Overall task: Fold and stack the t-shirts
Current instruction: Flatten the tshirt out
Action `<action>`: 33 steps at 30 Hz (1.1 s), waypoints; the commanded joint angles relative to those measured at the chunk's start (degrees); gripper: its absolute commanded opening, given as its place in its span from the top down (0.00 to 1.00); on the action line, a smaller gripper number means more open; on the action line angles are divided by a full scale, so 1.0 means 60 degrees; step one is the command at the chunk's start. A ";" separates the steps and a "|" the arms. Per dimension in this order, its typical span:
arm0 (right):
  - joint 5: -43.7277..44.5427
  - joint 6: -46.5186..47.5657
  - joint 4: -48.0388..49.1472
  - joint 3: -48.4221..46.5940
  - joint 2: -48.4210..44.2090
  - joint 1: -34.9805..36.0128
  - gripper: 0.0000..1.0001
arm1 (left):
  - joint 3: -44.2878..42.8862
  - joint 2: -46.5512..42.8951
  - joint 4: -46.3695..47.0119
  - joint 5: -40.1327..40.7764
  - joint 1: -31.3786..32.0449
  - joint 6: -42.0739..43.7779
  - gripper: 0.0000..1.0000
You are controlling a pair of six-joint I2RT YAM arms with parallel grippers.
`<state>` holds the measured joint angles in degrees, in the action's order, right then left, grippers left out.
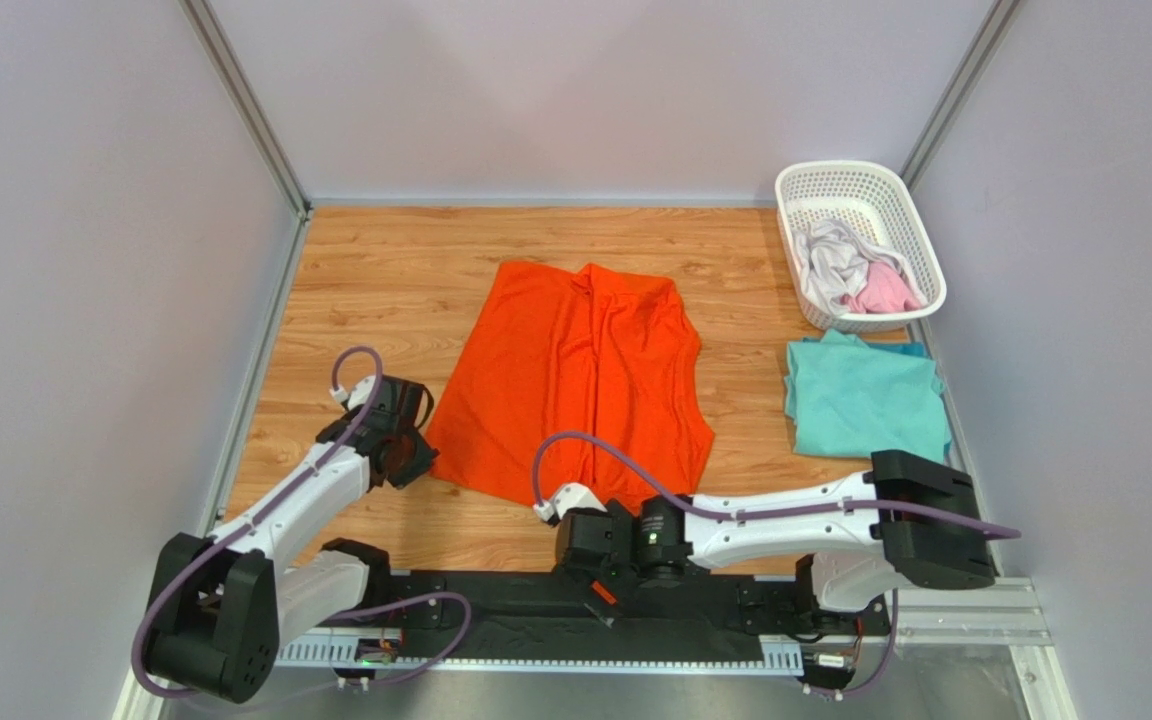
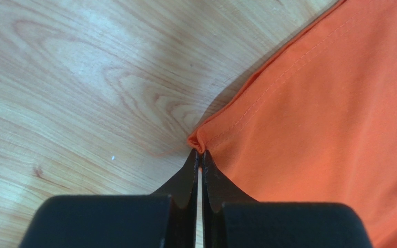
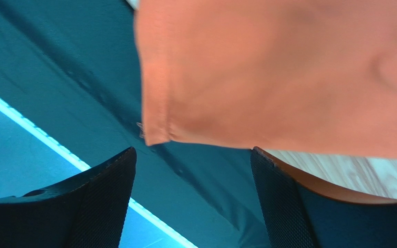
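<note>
A bright orange t-shirt [image 1: 575,375] lies spread flat in the middle of the wooden table. My left gripper [image 1: 414,450] sits at its near left corner. In the left wrist view that gripper [image 2: 199,151] is shut on a small pinch of the orange hem [image 2: 330,129]. My right gripper [image 1: 608,578] is low at the table's front edge, under the shirt's near right corner. It is open [image 3: 193,170]; the orange corner [image 3: 288,77] hangs just beyond its fingertips [image 3: 107,196], with nothing between them. A teal t-shirt [image 1: 860,398] lies folded at the right.
A white lattice basket [image 1: 920,225] stands at the back right with a pale grey-white shirt [image 1: 835,258] and a pink one [image 1: 886,288] inside. Grey walls close in the table on three sides. A black base rail [image 1: 717,608] runs along the front.
</note>
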<state>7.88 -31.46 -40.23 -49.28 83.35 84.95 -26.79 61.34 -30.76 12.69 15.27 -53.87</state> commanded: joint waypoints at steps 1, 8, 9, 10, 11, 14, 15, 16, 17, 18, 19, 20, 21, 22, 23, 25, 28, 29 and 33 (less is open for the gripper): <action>-0.0608 0.0248 0.0742 -0.0576 0.0360 0.0168 0.19 | 0.0201 -0.0597 -0.0278 0.0156 -0.0040 0.0027 1.00; -0.1094 0.0278 0.1197 -0.0650 0.1165 0.0271 0.30 | 0.0348 -0.1332 -0.0527 0.0361 -0.0040 -0.0089 1.00; -0.1079 0.0249 0.1153 -0.0635 0.1239 0.0271 0.36 | 0.0348 -0.1390 -0.0527 0.0361 -0.0040 -0.0104 1.00; -0.1079 0.0234 0.1138 -0.0577 0.1298 0.0271 0.37 | 0.0363 -0.1405 -0.0527 0.0375 -0.0040 -0.0119 1.00; -0.1050 0.0220 0.1138 -0.0547 0.1357 0.0285 0.38 | 0.0377 -0.1420 -0.0513 0.0434 -0.0040 -0.0119 1.00; -0.0670 0.0132 0.0977 -0.0489 0.1533 0.0242 0.44 | 0.0392 -0.1362 -0.0542 0.0478 -0.0040 -0.0177 1.00; -0.0567 0.0088 0.0948 -0.0488 0.1547 0.0227 0.54 | 0.0392 -0.1347 -0.0527 0.0464 -0.0040 -0.0178 1.00; -0.0392 -0.0028 0.0890 -0.0459 0.1533 0.0198 0.60 | 0.0421 -0.1347 -0.0498 0.0420 -0.0040 -0.0178 1.00; -0.0318 -0.0102 0.0889 -0.0401 0.1504 0.0140 0.66 | 0.0407 -0.1347 -0.0498 0.0376 -0.0040 -0.0178 1.00; -0.0129 -0.0161 0.0875 -0.0372 0.1402 0.0081 0.75 | 0.0392 -0.1376 -0.0498 0.0347 -0.0040 -0.0163 1.00; -0.0040 -0.0292 0.0817 -0.0342 0.1343 -0.0021 0.78 | 0.0378 -0.1419 -0.0483 0.0346 -0.0040 -0.0148 1.00; 0.0048 -0.0308 0.0743 -0.0284 0.1284 -0.0066 0.81 | 0.0363 -0.1478 -0.0512 0.0346 -0.0040 -0.0134 1.00; 0.0223 -0.0322 0.0685 -0.0298 0.1240 -0.0139 0.88 | 0.0348 -0.1522 -0.0527 0.0361 -0.0040 -0.0119 1.00; 0.0370 -0.0337 0.0467 -0.0298 0.1080 -0.0183 0.90 | 0.0334 -0.1551 -0.0542 0.0375 -0.0040 -0.0119 1.00; 0.0516 -0.0352 0.0319 -0.0298 0.0977 -0.0285 0.95 | 0.0319 -0.1624 -0.0556 0.0361 -0.0040 -0.0104 1.00; 0.0925 -0.0323 0.0027 -0.0254 0.0685 -0.0373 0.97 | 0.0217 -0.1683 -0.0600 0.0317 -0.0040 -0.0017 1.00; 0.1118 -0.0337 0.0010 0.0038 -0.0077 -0.1117 1.00 | 0.0114 -0.1903 -0.0673 0.0448 -0.0040 0.0145 1.00; 0.1147 -0.0323 0.0039 0.0155 -0.0513 -0.1367 1.00 | 0.0128 -0.2063 -0.0615 0.0507 -0.0040 0.0159 1.00; 0.1630 -0.0221 0.0054 0.0639 -0.1641 -0.2627 1.00 | 0.0114 -0.2459 -0.0556 0.0610 -0.0040 0.0349 1.00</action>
<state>12.91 -32.60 -39.44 -46.87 78.74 72.90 -24.67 48.38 -34.13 14.76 15.27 -53.47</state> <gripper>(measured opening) 0.007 0.007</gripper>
